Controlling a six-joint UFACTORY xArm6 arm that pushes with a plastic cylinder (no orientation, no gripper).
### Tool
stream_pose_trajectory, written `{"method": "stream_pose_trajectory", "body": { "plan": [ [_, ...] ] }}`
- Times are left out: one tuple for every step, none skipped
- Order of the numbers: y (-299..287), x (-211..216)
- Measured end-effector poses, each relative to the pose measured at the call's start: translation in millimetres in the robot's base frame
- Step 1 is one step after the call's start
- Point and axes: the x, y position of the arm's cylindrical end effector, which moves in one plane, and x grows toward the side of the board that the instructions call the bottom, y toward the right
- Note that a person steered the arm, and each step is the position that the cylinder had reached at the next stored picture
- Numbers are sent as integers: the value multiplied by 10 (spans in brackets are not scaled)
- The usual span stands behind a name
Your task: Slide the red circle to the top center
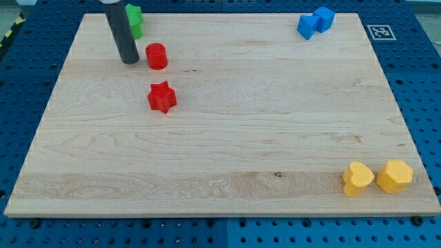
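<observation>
There are no jaws on this arm to be spread or pressed together; it ends in a dark rod, and my tip (129,61) sits in the upper left of the frame, on the table (220,158). The red circle (157,56) lies just to the tip's right, very near it, perhaps touching; the narrow gap cannot be told for certain. That is the relation that matters: the tip is on the circle's left, and the top centre lies to the right and slightly up, so a rightward push looks well lined up. Behind the rod sits a green block (134,19), partly hidden. The red star (162,96) lies below the circle, apart from it. Two blue blocks (315,22) sit upper right, two yellow blocks (376,177) lower right.
</observation>
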Motion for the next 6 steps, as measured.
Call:
{"method": "stream_pose_trajectory", "body": {
  "plan": [
    [251, 4],
    [630, 46],
    [961, 100],
    [1247, 156],
    [1346, 143],
    [1351, 132]
  ]
}}
